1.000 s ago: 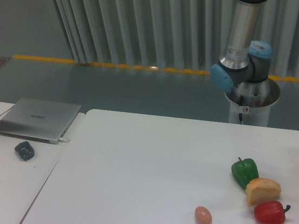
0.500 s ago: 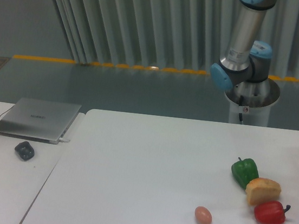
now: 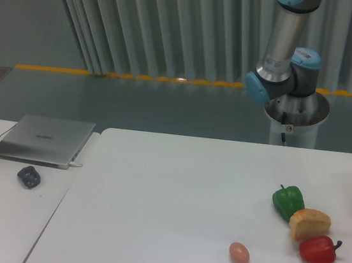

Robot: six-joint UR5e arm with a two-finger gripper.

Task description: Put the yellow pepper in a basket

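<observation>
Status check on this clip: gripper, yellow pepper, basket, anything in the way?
Gripper out of frame, only the arm shows. No yellow pepper or basket in view. On the table: green pepper, bread roll, red pepper, egg.

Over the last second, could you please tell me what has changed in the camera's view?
Only the arm moved: its upright link and blue-capped elbow joint swung slightly to the left. Its fingers are out of view, so nothing can be seen being gripped or released. The green pepper, bread roll, red pepper, egg and laptop all stayed where they were. No yellow pepper or basket is clearly visible.
</observation>
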